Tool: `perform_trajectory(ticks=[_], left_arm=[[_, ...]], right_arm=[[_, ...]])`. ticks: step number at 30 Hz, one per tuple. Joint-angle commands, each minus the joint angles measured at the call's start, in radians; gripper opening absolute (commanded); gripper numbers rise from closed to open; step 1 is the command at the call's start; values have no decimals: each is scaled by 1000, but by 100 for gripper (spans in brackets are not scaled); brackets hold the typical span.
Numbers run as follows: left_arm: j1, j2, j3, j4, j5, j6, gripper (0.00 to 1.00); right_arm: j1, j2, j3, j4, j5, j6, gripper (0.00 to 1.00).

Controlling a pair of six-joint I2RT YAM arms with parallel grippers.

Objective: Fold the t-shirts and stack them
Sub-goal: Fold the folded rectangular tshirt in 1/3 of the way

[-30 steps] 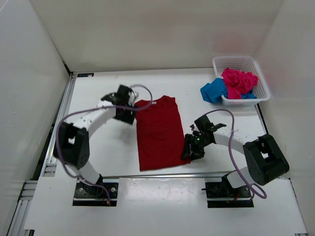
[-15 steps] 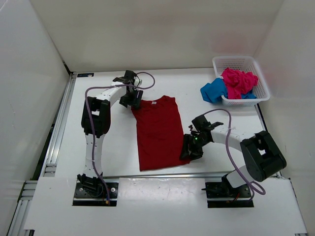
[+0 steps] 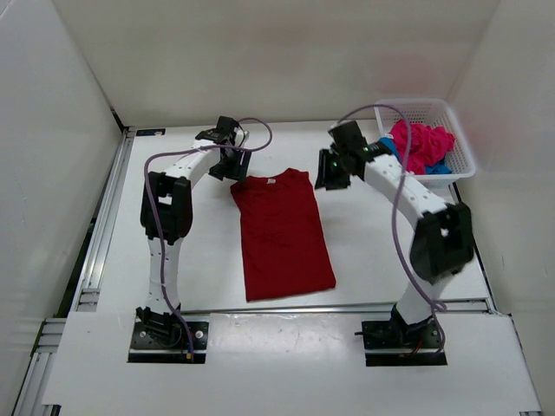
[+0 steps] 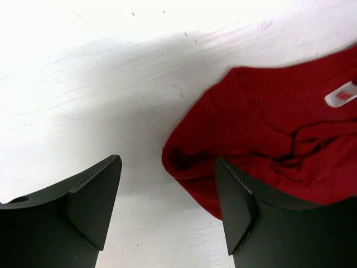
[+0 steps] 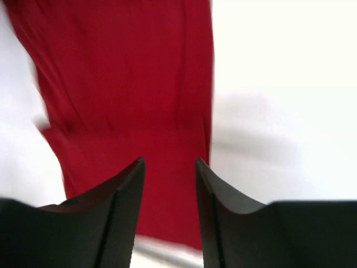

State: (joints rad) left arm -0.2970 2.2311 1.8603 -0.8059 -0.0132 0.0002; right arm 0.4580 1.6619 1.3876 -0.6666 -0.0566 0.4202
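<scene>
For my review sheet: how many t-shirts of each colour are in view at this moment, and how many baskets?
dark red t-shirt: 1
pink t-shirt: 1
blue t-shirt: 1
white mesh basket: 1
Total: 4

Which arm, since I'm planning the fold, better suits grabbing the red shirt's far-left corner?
Left: left gripper hangs open over that red shirt corner; right gripper sits by the opposite edge.

T-shirt [image 3: 284, 234] centre, basket [image 3: 429, 108] back right
</scene>
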Motion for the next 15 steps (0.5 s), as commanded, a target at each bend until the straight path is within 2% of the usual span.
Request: perform_trajectory(ticks=[1, 2, 3, 6, 10, 15], left_arm=[[-11, -27, 60, 16, -27, 0, 78], [-11, -2, 83, 16, -27, 0, 78], [-11, 11, 98, 16, -27, 0, 76], [-11, 60, 161, 16, -27, 0, 72], [-11, 110, 220, 16, 7, 0, 66], [-21, 131, 218, 16, 38, 0, 62]], right_arm=[[-22, 239, 207, -59, 12, -101, 43], [-22, 284, 299, -59, -12, -116, 43], [-22, 326, 300, -59, -12, -116, 43], [-22, 459, 457, -68, -34, -116, 41], [-32, 565, 508, -27, -77, -107, 40], [-32, 605, 527, -5, -89, -75, 39]])
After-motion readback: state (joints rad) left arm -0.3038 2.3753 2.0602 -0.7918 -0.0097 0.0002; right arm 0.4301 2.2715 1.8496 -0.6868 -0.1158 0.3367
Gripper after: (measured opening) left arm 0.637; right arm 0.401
